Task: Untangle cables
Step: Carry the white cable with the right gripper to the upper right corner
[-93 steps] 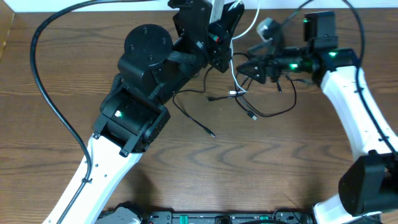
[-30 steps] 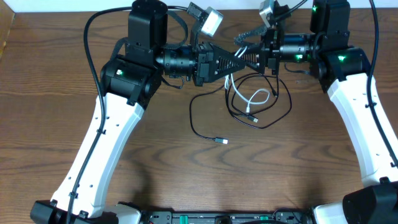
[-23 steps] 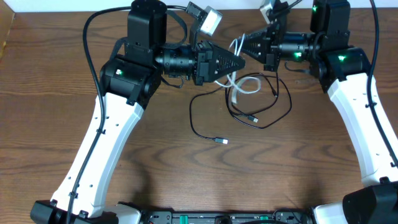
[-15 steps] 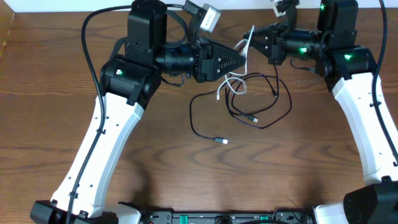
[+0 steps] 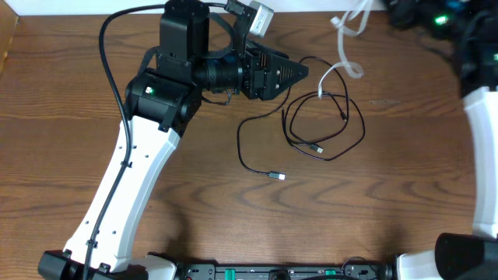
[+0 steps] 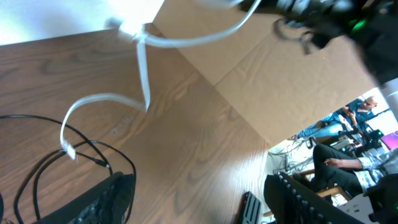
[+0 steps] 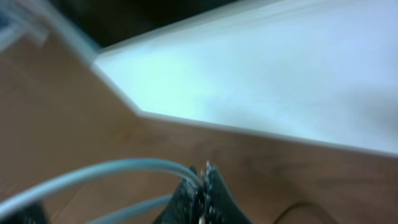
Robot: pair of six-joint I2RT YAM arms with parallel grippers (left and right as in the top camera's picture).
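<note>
Where the views differ: only the right wrist view shows the right gripper (image 7: 200,186) pinching the white cable (image 7: 124,164); overhead cuts it off at upper right.
Left gripper (image 6: 199,190): fingers wide apart, holding nothing.
Black cable (image 5: 239,148): thin loose loops, centre of the wood-grain table (image 5: 373,218).
White cable: curled, hanging from the upper right down to the black loops.

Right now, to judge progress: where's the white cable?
Overhead view, upper right: the white cable runs from the right gripper down to the looped black cable.
</note>
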